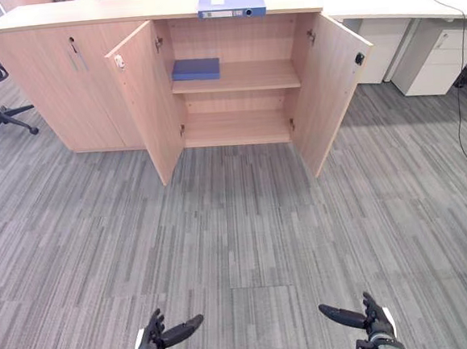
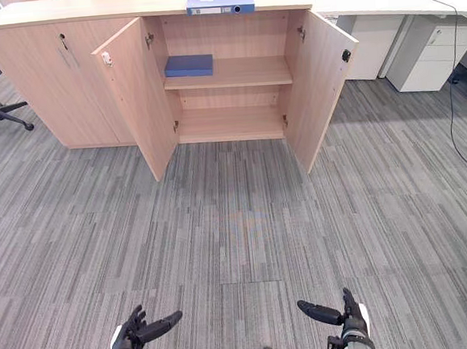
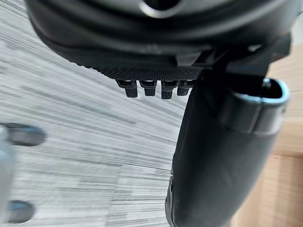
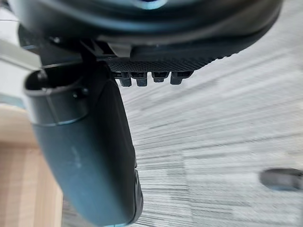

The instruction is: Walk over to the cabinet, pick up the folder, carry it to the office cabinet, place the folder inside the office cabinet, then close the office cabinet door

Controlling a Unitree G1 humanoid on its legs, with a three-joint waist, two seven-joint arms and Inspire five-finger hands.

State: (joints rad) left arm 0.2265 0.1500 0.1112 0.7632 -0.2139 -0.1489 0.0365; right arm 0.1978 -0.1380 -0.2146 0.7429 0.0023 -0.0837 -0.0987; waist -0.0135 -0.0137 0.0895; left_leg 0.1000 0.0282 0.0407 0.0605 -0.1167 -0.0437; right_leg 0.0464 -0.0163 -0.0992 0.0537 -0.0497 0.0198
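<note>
Blue folder (image 1: 231, 5) flat on top of far cabinet (image 1: 40, 84), above open doors (image 1: 148, 100). Left hand (image 1: 154, 337) and right hand (image 1: 373, 319) near, fingers relaxed, holding nothing

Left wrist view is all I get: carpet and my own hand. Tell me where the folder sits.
Observer: The blue lever-arch folder lies flat on top of the light wooden cabinet, above its open compartment.
Operator: Report the doors.
Observer: The left door and right door of that compartment both stand wide open. A flat dark blue item lies at the left end of the middle shelf.
Operator: Check the right hand.
Observer: The right hand hangs low over the grey carpet, open and empty, well short of the cabinet.
</note>
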